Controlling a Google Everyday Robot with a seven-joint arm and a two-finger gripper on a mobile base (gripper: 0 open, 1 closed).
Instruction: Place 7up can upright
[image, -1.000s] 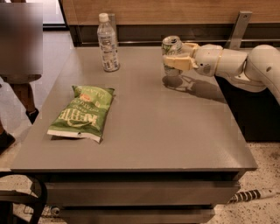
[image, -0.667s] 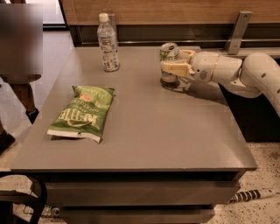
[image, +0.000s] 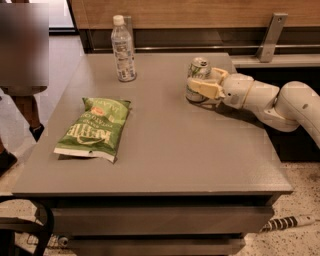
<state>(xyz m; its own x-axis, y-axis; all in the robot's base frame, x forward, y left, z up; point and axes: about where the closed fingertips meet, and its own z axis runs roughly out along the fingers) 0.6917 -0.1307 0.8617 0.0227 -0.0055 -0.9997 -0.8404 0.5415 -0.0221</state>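
Note:
The 7up can (image: 198, 70), silver and green with a shiny top, stands upright on the grey table (image: 165, 150) at its far right. My gripper (image: 202, 86) comes in from the right on a white arm and its yellowish fingers (image: 204, 88) wrap around the can's lower half. The can's base sits at or just above the tabletop; I cannot tell if it touches.
A clear water bottle (image: 123, 49) with a white cap stands at the table's far left-centre. A green chip bag (image: 95, 128) lies flat on the left side. A blurred person stands at the left edge. A wooden wall and a metal bracket (image: 270, 35) run behind.
The gripper has moved the can lower toward the tabletop. The bottle and the chip bag have not moved.

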